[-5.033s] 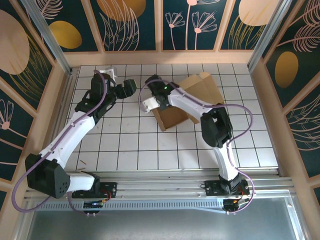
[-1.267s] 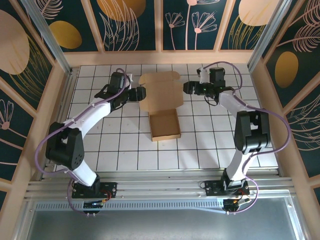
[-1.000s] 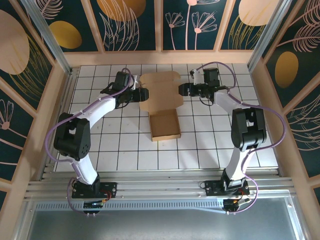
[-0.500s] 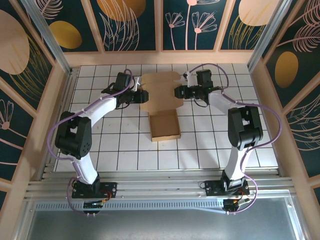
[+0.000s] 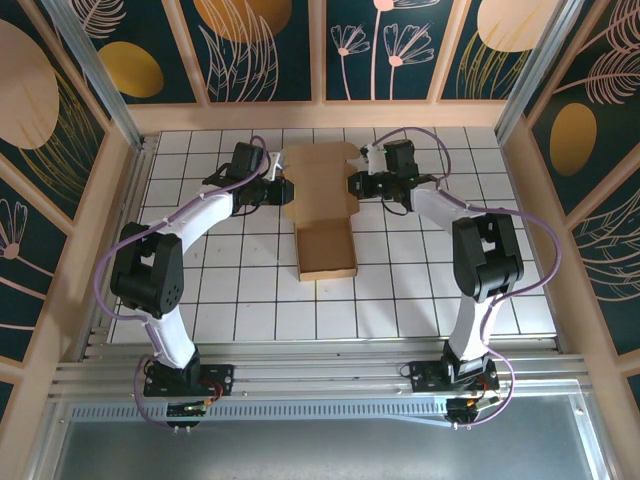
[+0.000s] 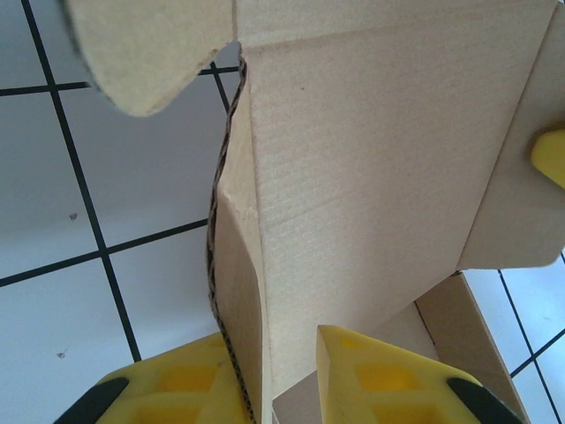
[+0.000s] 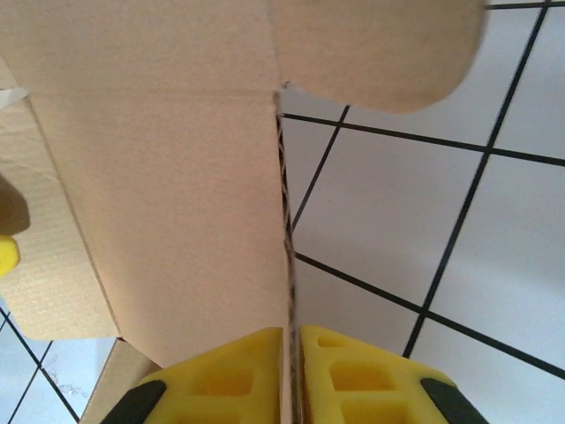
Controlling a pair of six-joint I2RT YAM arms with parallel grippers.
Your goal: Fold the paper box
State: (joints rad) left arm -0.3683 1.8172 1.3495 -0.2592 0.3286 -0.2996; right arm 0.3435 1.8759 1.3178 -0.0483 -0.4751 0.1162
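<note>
**At the upper middle of the desk: both tools on the lid's side flaps**

Toward the upper middle of the overhead frame, the paper box (image 5: 327,250) sits on the white-tiled desk (image 5: 420,290). Its formed tray is nearer the bottom of the frame, and its lid panel (image 5: 318,185) is open and tilted up off the desk above it. The left tool (image 5: 284,192) is at the lid's left edge and the right tool (image 5: 353,183) is at its right edge, facing each other across the cardboard.

In the right wrist view, the right tool (image 7: 291,334) has its yellow fingers pressed together on the thin edge of the lid's side flap (image 7: 203,221), so it is clamped on it. In the left wrist view, the left tool (image 6: 274,353) straddles the opposite flap (image 6: 237,300). One finger is against the cardboard and the other is just beside it, so I cannot tell whether the pinch is complete.

The step in hand looks like raising these two flaps so that the lid can close. To do it well, the left grip should probably be firm before either arm moves. Both flaps should then turn about their creases together and at an even pace. Uneven pulling would likely skew the lid or drag the light tray across the tiles. The rounded tabs (image 7: 380,53) will probably need to clear the tray walls as they go in.
</note>
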